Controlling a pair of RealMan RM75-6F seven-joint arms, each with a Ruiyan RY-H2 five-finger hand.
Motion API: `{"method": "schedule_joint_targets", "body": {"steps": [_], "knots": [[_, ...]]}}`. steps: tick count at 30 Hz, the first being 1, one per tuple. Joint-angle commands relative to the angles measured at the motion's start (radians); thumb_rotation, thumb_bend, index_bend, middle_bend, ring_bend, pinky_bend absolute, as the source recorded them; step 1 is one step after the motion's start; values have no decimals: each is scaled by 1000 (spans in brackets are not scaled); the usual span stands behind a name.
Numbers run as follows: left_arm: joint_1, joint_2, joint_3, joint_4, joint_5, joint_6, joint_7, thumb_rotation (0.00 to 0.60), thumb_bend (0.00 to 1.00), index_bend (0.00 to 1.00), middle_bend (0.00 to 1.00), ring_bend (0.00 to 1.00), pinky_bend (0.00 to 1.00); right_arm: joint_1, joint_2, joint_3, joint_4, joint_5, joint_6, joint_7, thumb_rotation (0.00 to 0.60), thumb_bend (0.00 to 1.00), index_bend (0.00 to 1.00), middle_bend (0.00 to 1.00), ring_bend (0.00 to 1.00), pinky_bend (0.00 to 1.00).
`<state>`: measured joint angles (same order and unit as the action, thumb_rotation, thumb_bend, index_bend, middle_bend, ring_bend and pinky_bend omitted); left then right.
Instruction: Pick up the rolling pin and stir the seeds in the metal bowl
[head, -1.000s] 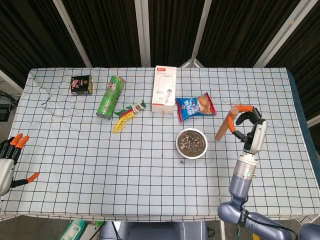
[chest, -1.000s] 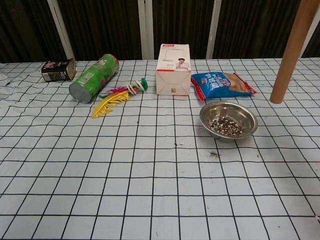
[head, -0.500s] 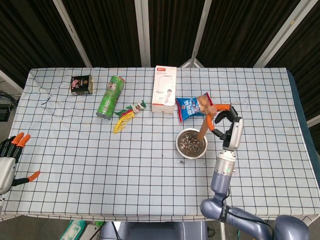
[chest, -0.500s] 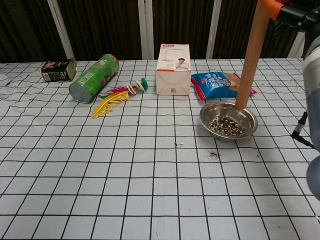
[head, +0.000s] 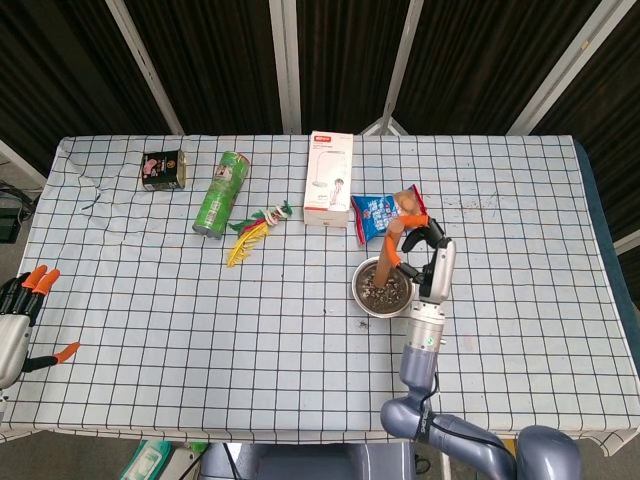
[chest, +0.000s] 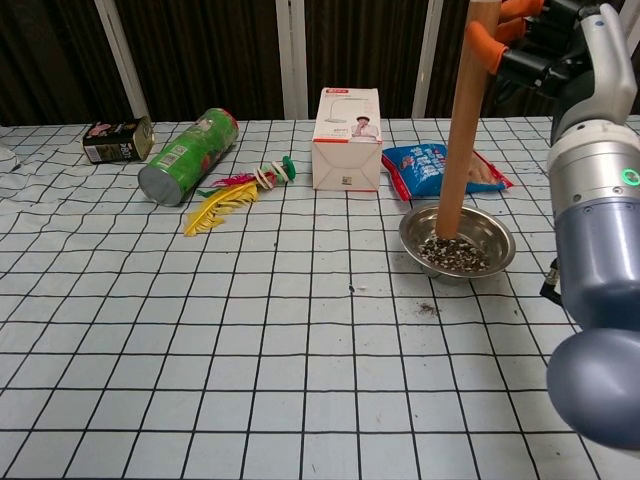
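Observation:
My right hand grips the upper part of a wooden rolling pin. The pin stands nearly upright, its lower end just above the dark seeds on the left side of the metal bowl. The bowl sits on the checked tablecloth right of centre. My left hand, with orange fingertips spread and nothing in it, stays at the table's left front edge, seen only in the head view.
Behind the bowl lie a blue snack bag and a white box. Further left are a feather toy, a green can on its side and a small dark tin. A few spilled seeds lie in front of the bowl.
My right hand has carried the rolling pin leftward from beside the bowl and lowered its end to just above the seeds. The left hand has not moved.

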<state>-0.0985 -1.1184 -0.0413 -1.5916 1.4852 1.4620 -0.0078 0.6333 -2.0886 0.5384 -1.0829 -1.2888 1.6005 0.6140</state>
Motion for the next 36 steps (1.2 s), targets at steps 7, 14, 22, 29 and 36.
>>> {"method": "schedule_joint_targets", "body": {"steps": [7,14,22,29,36], "knots": [[1,-3,0,2,-1,3,4,600,201,37,0,0,0,-14,-36,-13,53,3,4,40,600,829,801,722,690,694],[0,-4,-2,-1,-4,3,12,600,200,37,0,0,0,-20,-58,-27,113,-7,4,69,600,836,803,722,690,694],[0,-4,-3,-6,-5,3,16,600,200,37,0,0,0,-30,-77,-44,152,-13,0,82,600,836,803,723,691,694],[-1,-3,-2,-7,-5,2,16,600,200,37,0,0,0,-36,-84,-50,160,-21,0,85,600,836,803,723,691,694],[0,-3,-1,-3,-4,3,12,600,200,37,0,0,0,-27,-74,-39,147,-37,10,80,600,836,803,722,691,694]]}}
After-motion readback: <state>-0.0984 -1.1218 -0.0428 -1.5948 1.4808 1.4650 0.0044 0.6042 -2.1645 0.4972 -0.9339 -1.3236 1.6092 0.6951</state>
